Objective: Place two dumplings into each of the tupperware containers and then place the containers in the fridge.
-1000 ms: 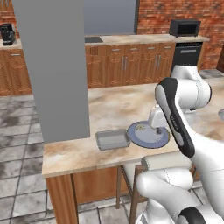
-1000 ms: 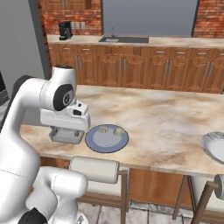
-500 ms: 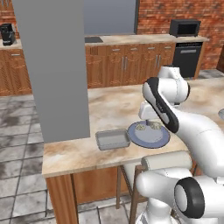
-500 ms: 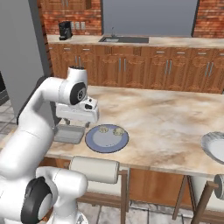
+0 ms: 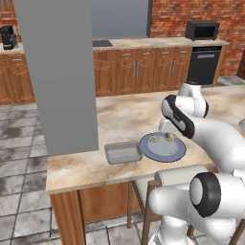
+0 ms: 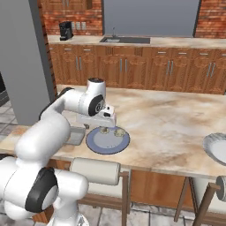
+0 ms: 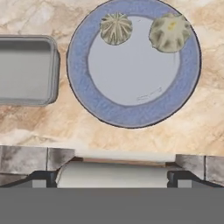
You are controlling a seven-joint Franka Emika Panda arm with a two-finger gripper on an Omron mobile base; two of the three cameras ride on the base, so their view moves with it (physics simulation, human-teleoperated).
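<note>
Arm swung in from the counter's front edge, gripper now hangs over the blue-grey plate, fingers spread wide, holding nothing. Two dumplings sit on the plate's far rim. Grey tupperware container lies just beside the plate, near the counter front edge.

A round blue-grey plate is seen lying flat on the marbled counter, directly below the open jaws. A cushioned stool is tucked against the counter's near edge, behind the jaws. Well beyond them, wooden cabinets are lined along the brick wall, with a sink set into that far worktop. A black microwave is perched above a black dishwasher, and a coffee machine is parked far off. A white plate is glimpsed at the counter's far end.
</note>
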